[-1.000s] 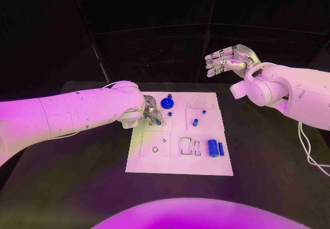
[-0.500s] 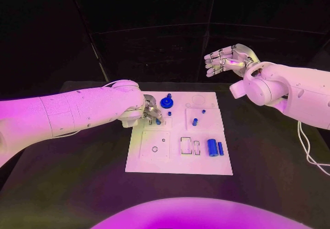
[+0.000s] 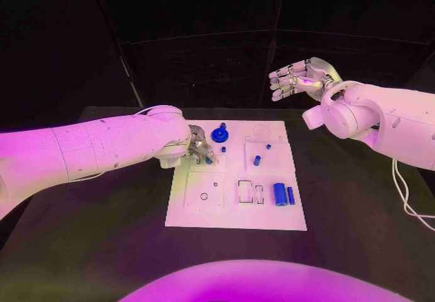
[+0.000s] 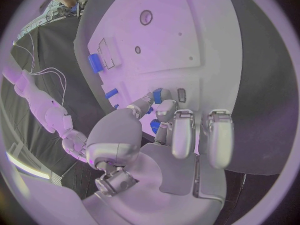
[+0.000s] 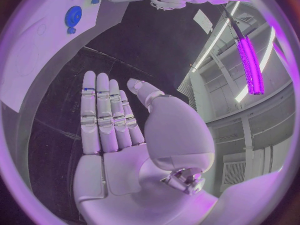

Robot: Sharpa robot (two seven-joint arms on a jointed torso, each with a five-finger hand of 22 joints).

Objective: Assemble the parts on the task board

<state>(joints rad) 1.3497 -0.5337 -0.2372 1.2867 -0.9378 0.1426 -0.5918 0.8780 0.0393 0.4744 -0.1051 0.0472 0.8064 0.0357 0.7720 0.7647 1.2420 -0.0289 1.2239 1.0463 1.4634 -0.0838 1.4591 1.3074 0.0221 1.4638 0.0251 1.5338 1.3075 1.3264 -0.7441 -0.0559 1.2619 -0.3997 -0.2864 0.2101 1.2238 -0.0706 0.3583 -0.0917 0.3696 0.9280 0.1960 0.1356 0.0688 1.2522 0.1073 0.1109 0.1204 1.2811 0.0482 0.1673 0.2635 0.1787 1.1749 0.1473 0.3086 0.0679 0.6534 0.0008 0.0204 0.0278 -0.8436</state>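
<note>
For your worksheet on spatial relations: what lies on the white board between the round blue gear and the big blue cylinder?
In the head view, between gear and cylinder stands a small blue peg.

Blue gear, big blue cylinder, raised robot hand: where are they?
Blue gear [image 3: 219, 134], head view, its round face.
Big blue cylinder [image 3: 280, 194], head view, its middle.
Right hand [image 3: 297, 78], head view, its palm.

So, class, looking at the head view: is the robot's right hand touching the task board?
No. The right hand is raised with fingers apart, well beyond the far edge of the task board, holding nothing.
</note>
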